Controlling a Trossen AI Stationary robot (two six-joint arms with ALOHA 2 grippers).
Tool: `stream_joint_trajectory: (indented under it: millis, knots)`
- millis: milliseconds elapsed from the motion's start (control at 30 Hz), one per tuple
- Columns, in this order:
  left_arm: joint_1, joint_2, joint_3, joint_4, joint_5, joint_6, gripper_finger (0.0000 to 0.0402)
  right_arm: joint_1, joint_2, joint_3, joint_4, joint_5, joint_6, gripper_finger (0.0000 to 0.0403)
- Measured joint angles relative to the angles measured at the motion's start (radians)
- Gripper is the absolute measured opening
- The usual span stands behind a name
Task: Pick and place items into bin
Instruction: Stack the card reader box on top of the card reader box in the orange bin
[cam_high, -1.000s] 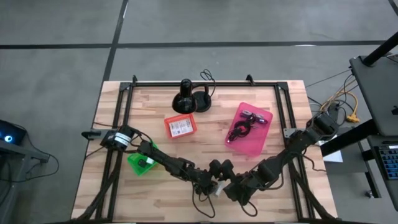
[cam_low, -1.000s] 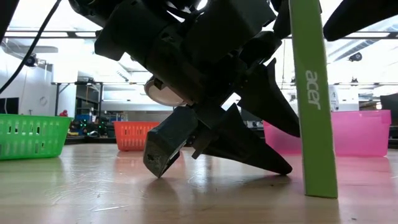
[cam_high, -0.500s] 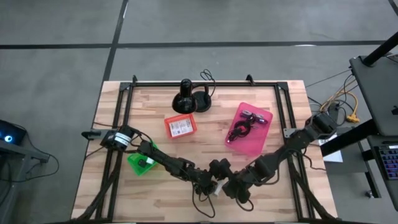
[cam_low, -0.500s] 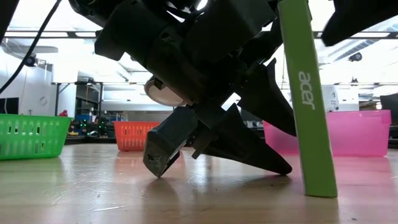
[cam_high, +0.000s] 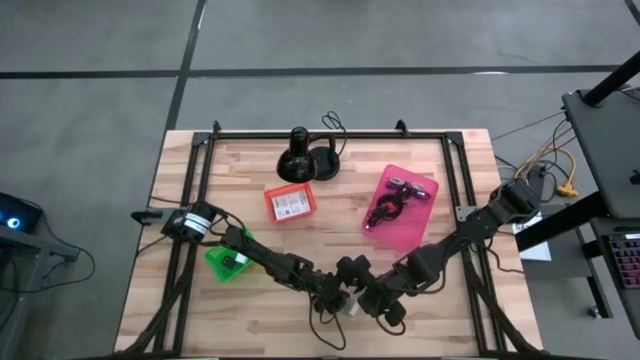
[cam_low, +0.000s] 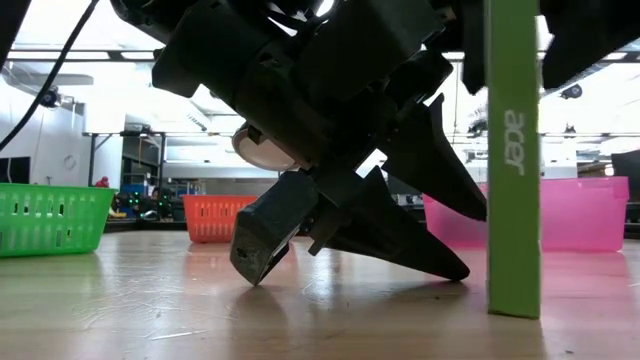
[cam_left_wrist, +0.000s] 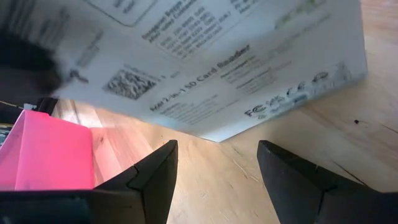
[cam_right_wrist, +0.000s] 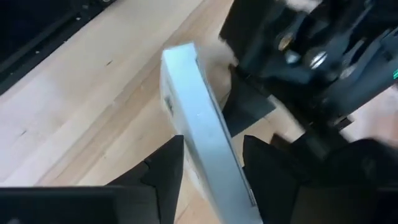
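Note:
A white printed card (cam_right_wrist: 202, 134) with a green "acer" edge (cam_low: 513, 160) stands upright near the table's front middle, its lower end (cam_low: 513, 305) on the wood. My right gripper (cam_right_wrist: 214, 177) is closing on it; in the high view this gripper (cam_high: 374, 300) is at the front middle. My left gripper (cam_left_wrist: 214, 180) is open and empty just beside the card's printed face (cam_left_wrist: 211, 68), its fingers low over the table (cam_low: 330, 240). The second white card lies in the orange bin (cam_high: 290, 203). The black cable and purple strap lie in the pink bin (cam_high: 402, 207). My right gripper is closing its two fingers around the card across its thin thickness, one finger at each broad face (cam_right_wrist: 211, 162). The fingers come from above. The card stands upright with its lower end on the table.
A green bin (cam_high: 228, 262) sits under my left arm at the front left. A black round-based stand (cam_high: 300, 158) with a cord is at the far middle. Dark rails (cam_high: 200, 200) run along the table's left and right sides. Bare wood lies between the bins.
My right gripper has moved a little toward the table's left, closer to my left gripper. The card, which leaned half a second ago, now stands upright with its lower end still on the table.

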Motion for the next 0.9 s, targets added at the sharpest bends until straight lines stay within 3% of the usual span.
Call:
stream_joint_trajectory:
  millis: [200,400,633,767,900]
  knots:
    - [0.0,0.0,0.002,0.0,-0.001,0.0,0.0208,0.004,0.0,-0.014,-0.013,-0.002,0.04,0.0112]
    - [0.0,-0.004,0.001,-0.005,-0.006,0.0,0.0208,0.031,0.0,-0.011,-0.016,0.0,0.06,0.0037]
    - [-0.001,-0.072,-0.004,-0.057,-0.059,-0.015,0.0208,0.093,-0.033,-0.01,-0.02,0.013,0.115,0.0036]
    - [-0.002,-0.125,-0.006,-0.114,-0.064,-0.096,0.0208,0.156,-0.088,-0.01,-0.045,0.116,0.163,0.0036]
    - [-0.006,-0.174,-0.015,-0.138,-0.081,-0.185,0.0208,0.236,-0.161,-0.01,-0.066,0.287,0.234,0.0036]
